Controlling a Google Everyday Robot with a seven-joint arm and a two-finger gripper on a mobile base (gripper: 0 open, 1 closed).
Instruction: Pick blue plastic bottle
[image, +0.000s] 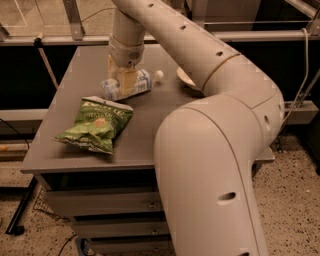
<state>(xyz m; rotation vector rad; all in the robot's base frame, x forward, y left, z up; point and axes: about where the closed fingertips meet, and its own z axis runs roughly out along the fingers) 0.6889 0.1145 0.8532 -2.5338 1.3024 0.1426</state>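
The blue plastic bottle lies on its side at the back of the grey table, with its white cap pointing right. My gripper comes straight down from the arm and sits over the bottle's middle, covering part of the label. The bottle rests on the table top. The green chip bag lies flat in front of the bottle and to its left, apart from the gripper.
A white bowl stands just right of the bottle's cap, mostly hidden behind my arm. The arm covers the table's right half. A rail runs behind the table. Drawers sit under the top.
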